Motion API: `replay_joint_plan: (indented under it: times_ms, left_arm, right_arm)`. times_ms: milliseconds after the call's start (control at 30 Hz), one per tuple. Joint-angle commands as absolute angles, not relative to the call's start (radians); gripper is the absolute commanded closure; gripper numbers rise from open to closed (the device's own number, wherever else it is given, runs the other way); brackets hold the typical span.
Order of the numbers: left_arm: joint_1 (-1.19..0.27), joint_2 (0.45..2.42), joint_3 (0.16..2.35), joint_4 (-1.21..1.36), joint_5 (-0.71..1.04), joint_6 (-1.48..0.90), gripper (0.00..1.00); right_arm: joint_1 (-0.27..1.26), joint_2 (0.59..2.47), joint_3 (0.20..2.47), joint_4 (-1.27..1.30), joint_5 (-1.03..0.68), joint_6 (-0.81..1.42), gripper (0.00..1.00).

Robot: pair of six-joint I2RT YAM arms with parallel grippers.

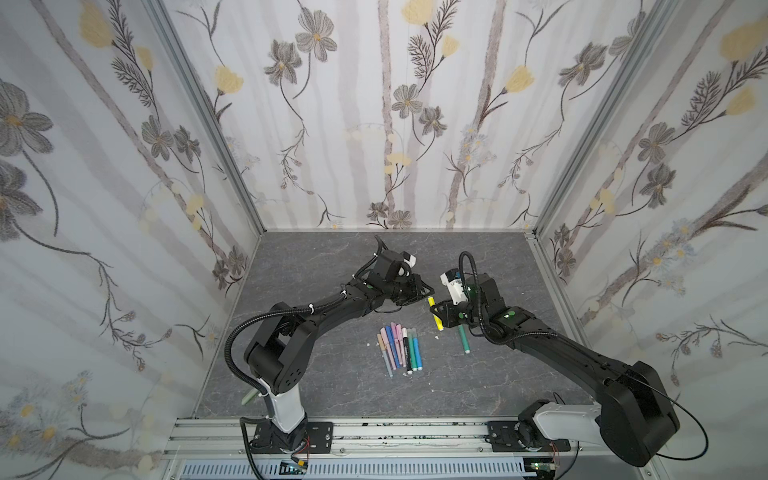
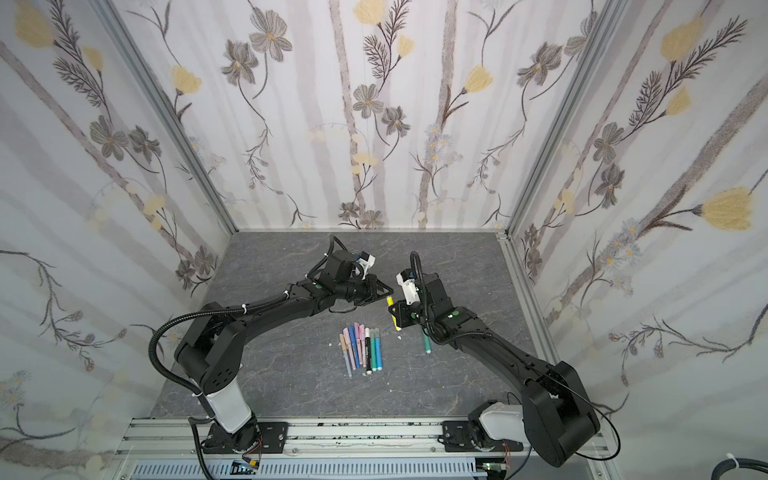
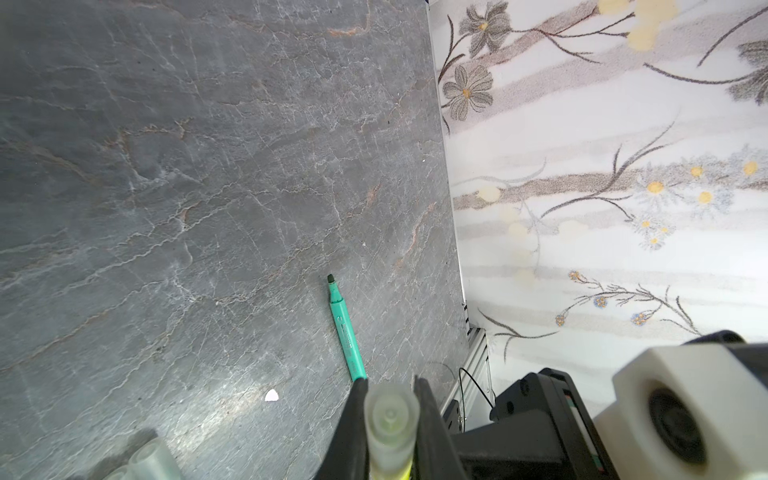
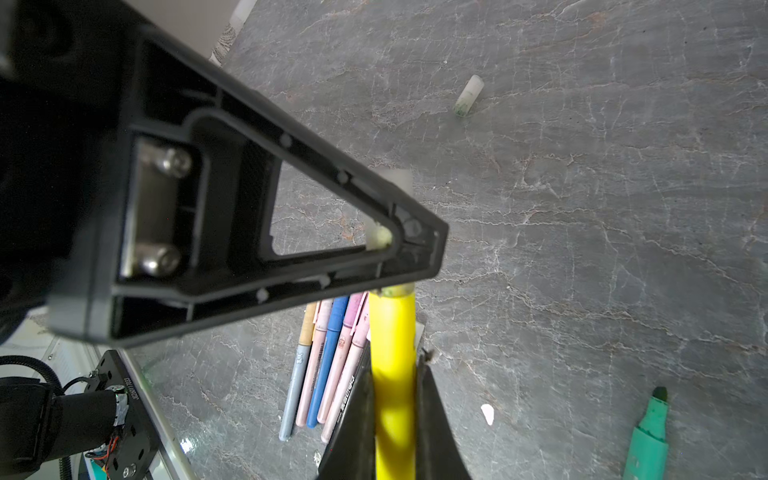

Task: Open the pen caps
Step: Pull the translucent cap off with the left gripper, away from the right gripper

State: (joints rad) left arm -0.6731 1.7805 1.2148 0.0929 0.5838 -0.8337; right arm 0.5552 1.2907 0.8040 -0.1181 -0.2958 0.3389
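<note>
A yellow pen (image 1: 436,318) (image 2: 395,318) hangs above the table between the two arms. My right gripper (image 4: 394,357) is shut on its yellow barrel (image 4: 392,332). My left gripper (image 3: 390,384) is shut on the frosted pen cap (image 3: 390,415) at the barrel's far end. In the right wrist view the left finger (image 4: 291,208) hides most of that cap (image 4: 380,237), whose rim meets the barrel. Both grippers show in both top views, left (image 1: 429,293) and right (image 1: 435,309). A loose frosted cap (image 4: 468,95) lies on the table.
Several pens in pink, blue, purple, tan and green lie in a row (image 1: 399,347) (image 2: 361,347) (image 4: 328,361) near the front middle. An uncapped green pen (image 1: 464,338) (image 3: 346,332) (image 4: 648,436) lies under my right arm. More frosted caps (image 3: 149,459) and a white scrap (image 3: 271,395) lie nearby.
</note>
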Motion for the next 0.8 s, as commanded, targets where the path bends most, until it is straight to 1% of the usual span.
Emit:
replay_joint_plan:
  times_ms: [0,33,67,167,233,300,400,467,567,700,767]
  left_arm:
    - [-0.673,1.784,1.218,0.131,0.621,-0.842,0.95]
    - [-0.675,1.783,1.218,0.133,0.623,-0.844,0.99]
    - [-0.674,1.782,1.218,0.133,0.623,-0.844,1.00]
    - [-0.673,1.780,1.221,0.133,0.624,-0.845,1.00]
    - [-0.671,1.778,1.224,0.130,0.626,-0.845,1.00]
    - [-0.674,1.777,1.226,0.129,0.627,-0.845,1.00]
    - [-0.674,1.776,1.227,0.129,0.629,-0.845,1.00]
    - [-0.674,1.776,1.229,0.129,0.630,-0.845,1.00]
    - [-0.673,1.777,1.230,0.127,0.630,-0.844,1.00]
    - [-0.664,1.777,1.224,0.130,0.612,-0.844,1.00]
    - [-0.656,1.778,1.224,0.134,0.586,-0.839,1.00]
  right_arm:
    - [0.556,1.294,0.813,-0.095,-0.294,0.336,0.99]
    - [0.557,1.293,0.812,-0.095,-0.293,0.336,0.99]
    - [0.557,1.293,0.811,-0.096,-0.295,0.336,0.98]
    - [0.557,1.289,0.805,-0.086,-0.295,0.340,0.82]
    - [0.557,1.289,0.798,-0.073,-0.297,0.343,0.73]
    - [0.557,1.293,0.796,-0.061,-0.301,0.345,0.70]
    - [0.556,1.306,0.799,-0.057,-0.307,0.344,0.70]
    - [0.556,1.315,0.805,-0.054,-0.308,0.342,0.72]
    - [0.555,1.324,0.811,-0.055,-0.307,0.341,0.86]
    - [0.556,1.326,0.811,-0.061,-0.308,0.337,1.00]
    - [0.557,1.321,0.803,-0.064,-0.313,0.336,1.00]
